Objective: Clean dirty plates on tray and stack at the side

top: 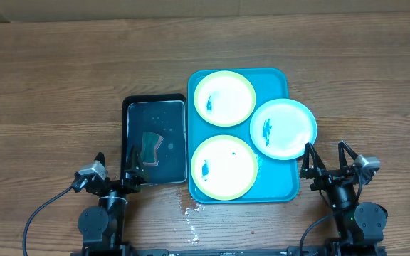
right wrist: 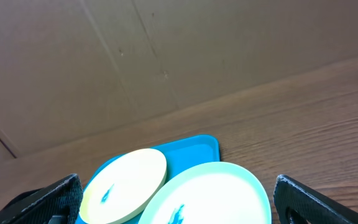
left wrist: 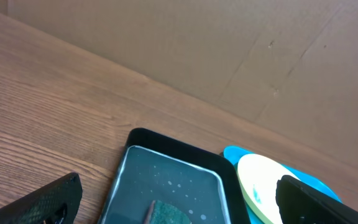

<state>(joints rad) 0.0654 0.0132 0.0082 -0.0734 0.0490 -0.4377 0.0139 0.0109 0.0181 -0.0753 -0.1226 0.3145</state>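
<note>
The turquoise tray lies right of the table's centre and holds three plates. A yellow-green plate sits at the back. Another yellow-green plate sits at the front, and a light blue plate overhangs the right rim. Each has a small blue smear. My left gripper stands open at the front-left corner of the black tray, holding nothing. My right gripper stands open just in front and right of the light blue plate, also with nothing in it. The right wrist view shows the back yellow-green plate too.
A smaller black tray holding water and a green sponge lies against the turquoise tray's left side. Water drops spot the table by the turquoise tray's front-left corner. A cardboard wall closes the far edge.
</note>
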